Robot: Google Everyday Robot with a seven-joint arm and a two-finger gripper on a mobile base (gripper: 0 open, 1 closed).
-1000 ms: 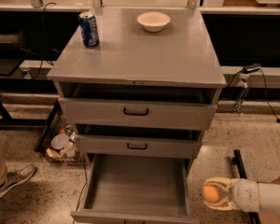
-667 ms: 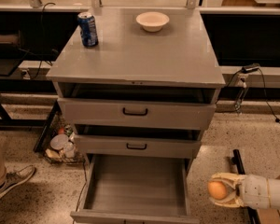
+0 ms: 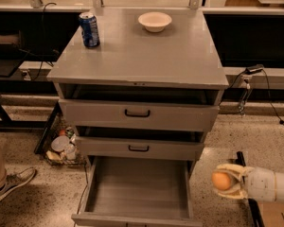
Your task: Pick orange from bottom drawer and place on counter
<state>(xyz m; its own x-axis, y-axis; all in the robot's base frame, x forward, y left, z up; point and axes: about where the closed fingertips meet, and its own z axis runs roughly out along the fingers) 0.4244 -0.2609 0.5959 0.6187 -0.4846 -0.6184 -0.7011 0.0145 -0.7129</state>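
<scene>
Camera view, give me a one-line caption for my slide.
Gripper holds the orange beside the open bottom drawer, well below the counter where a blue can and cream bowl stand.

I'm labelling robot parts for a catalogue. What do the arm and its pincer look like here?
The pincer, at lower right beside the open bottom drawer, has two pale cream, curved fingers. Behind them sits a chunky white, rounded arm segment. No cables or markings show on it.
</scene>
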